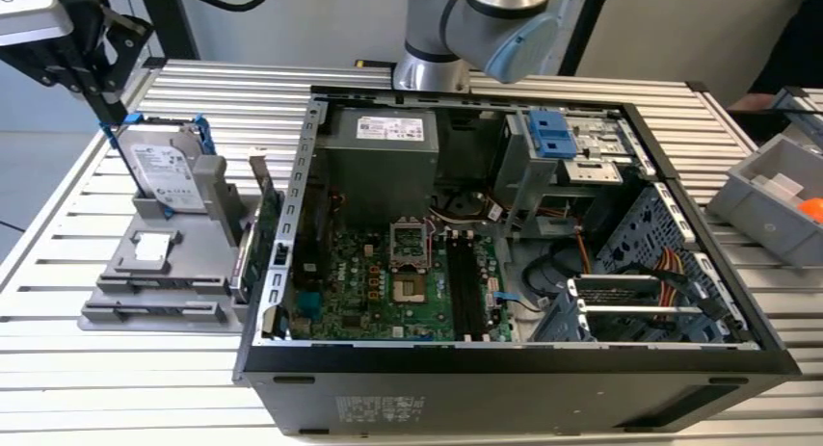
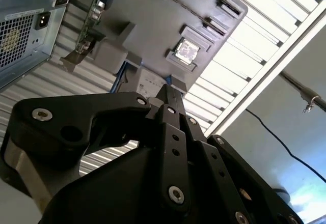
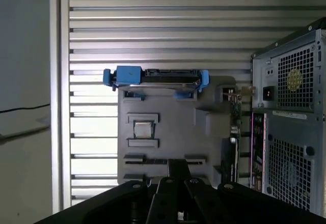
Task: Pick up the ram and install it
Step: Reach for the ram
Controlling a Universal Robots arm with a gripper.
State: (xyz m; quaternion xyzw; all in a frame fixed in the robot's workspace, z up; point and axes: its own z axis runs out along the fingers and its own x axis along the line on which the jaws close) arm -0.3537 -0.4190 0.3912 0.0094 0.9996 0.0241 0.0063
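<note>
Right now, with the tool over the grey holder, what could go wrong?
The tool hangs over the grey holder, where parts stand close together; descending off line, it might strike the hard drive or the upright expansion card. That card stands right beside the computer case, so a knock could tip it against the metal wall.

1. The arm (image 1: 495, 17) stands at the top middle of the exterior view, with a grey joint and a light-blue cap.
2. Its black end effector (image 1: 111, 114) hangs at the exterior view's upper left, pointing downward.
3. In both wrist views the fingers (image 2: 172, 102) (image 3: 178, 170) are pressed together into one narrow tip.
</note>
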